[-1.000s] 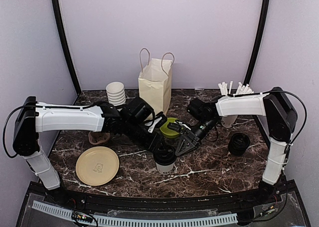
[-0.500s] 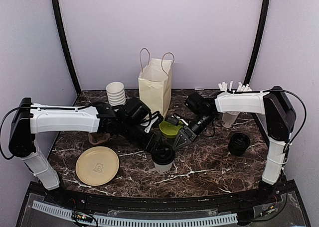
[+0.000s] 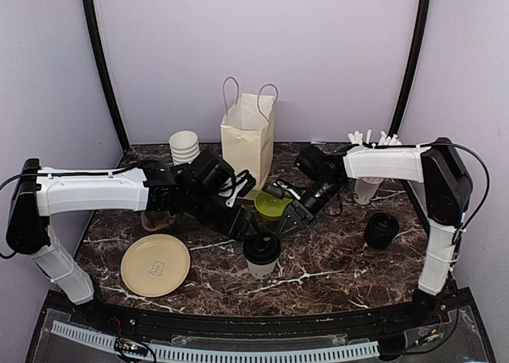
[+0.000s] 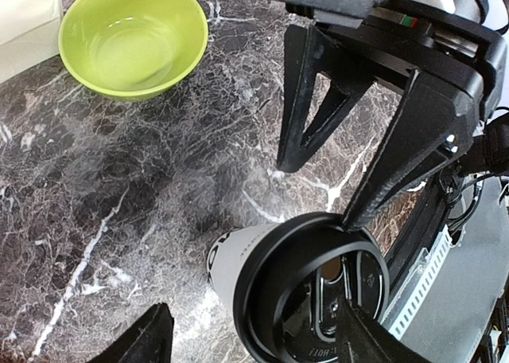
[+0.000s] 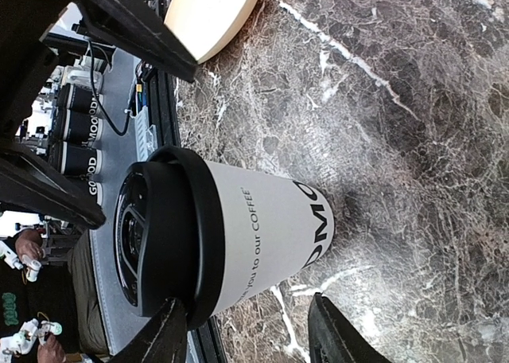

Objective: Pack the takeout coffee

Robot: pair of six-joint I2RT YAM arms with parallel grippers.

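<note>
The takeout coffee (image 3: 261, 257), a white paper cup with dark lettering and a black lid, stands upright on the marble table (image 3: 342, 259). My left gripper (image 3: 248, 229) is open, just behind and left of the cup. In the left wrist view the cup (image 4: 254, 255) sits between and just beyond the fingertips, below my left gripper (image 4: 254, 343). My right gripper (image 3: 285, 224) is open, just behind and right of the cup. In the right wrist view the cup (image 5: 262, 236) lies just beyond my right gripper (image 5: 250, 335). The paper bag (image 3: 248, 136) stands open at the back.
A green bowl (image 3: 270, 205) sits behind the cup between the arms. A tan plate (image 3: 155, 265) lies front left. A stack of lidless cups (image 3: 184, 148) is back left. A cup of straws (image 3: 370, 152) and black lids (image 3: 382, 229) are on the right.
Both grippers have drawn back from the cup toward the far side, the left to the left and the right straight back. The cup stands free with its lid on.
</note>
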